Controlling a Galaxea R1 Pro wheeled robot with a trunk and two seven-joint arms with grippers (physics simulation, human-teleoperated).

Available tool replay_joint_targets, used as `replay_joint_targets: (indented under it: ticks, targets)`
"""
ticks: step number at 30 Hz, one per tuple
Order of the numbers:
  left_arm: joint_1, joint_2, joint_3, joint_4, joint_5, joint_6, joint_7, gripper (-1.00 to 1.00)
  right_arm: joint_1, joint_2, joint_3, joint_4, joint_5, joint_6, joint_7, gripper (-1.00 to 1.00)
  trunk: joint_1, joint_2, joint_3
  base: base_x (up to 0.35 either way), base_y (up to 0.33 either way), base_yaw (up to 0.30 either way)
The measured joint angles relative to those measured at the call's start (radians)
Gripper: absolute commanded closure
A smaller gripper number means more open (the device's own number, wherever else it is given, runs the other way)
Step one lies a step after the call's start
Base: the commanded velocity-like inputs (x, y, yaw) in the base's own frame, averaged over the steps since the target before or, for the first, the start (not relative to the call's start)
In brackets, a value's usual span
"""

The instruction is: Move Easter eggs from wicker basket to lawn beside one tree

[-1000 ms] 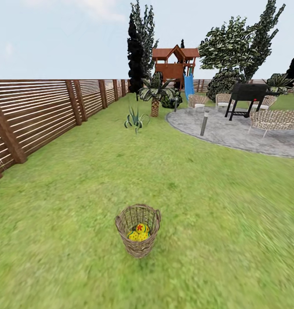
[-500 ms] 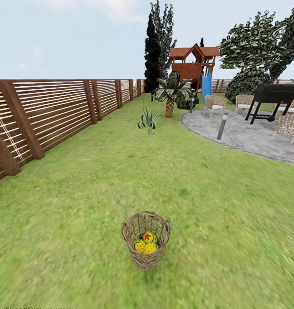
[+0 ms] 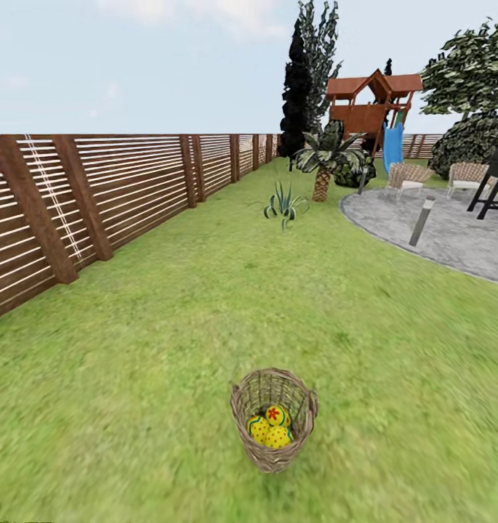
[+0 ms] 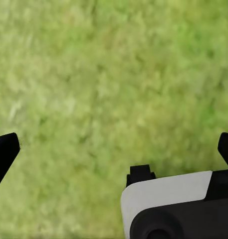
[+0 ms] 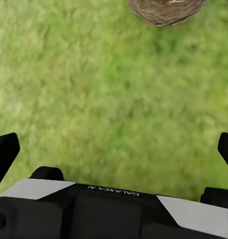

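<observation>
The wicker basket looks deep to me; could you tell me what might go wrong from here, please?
The three Easter eggs lie low inside the wicker basket, so a reaching end effector could catch the rim and tip it. On the lawn a released egg might roll. The trees stand far off beyond the patio.

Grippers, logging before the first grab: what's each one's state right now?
Left gripper: open, holding nothing, over bare lawn.
Right gripper: open, holding nothing; the wicker basket lies ahead of it.
</observation>
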Motion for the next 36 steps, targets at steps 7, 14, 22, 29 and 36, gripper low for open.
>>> replay_joint_targets:
  ticks: [7, 14, 22, 29, 36]
  targets:
    - [-0.001, 0.0, 0.0, 0.0, 0.0, -0.001, 0.0, -1.0, 0.0, 0.0, 0.0, 0.0, 0.0, 0.0, 0.0, -1.0, 0.0, 0.0, -0.002, 0.221, 0.0, 0.155]
    - [0.0, -0.001, 0.0, 0.0, 0.0, -0.002, 0.0, -1.0, 0.0, 0.0, 0.0, 0.0, 0.0, 0.0, 0.0, -1.0, 0.0, 0.0, -0.002, 0.033, 0.0, 0.018]
    - [0.0, 0.0, 0.0, 0.0, 0.0, -0.002, 0.0, -1.0, 0.0, 0.0, 0.0, 0.0, 0.0, 0.0, 0.0, -1.0, 0.0, 0.0, -0.002, 0.071, 0.0, 0.001]
    - [0.0, 0.0, 0.0, 0.0, 0.0, -0.002, 0.0, -1.0, 0.0, 0.0, 0.001, 0.0, 0.0, 0.0, 0.0, -1.0, 0.0, 0.0, -0.002, 0.229, 0.0, 0.0]
    - [0.0, 0.0, 0.0, 0.0, 0.0, -0.002, 0.0, -1.0, 0.0, 0.001, 0.0, 0.0, 0.0, 0.0, 0.0, -1.0, 0.0, 0.0, -0.002, 0.238, -0.059, 0.0]
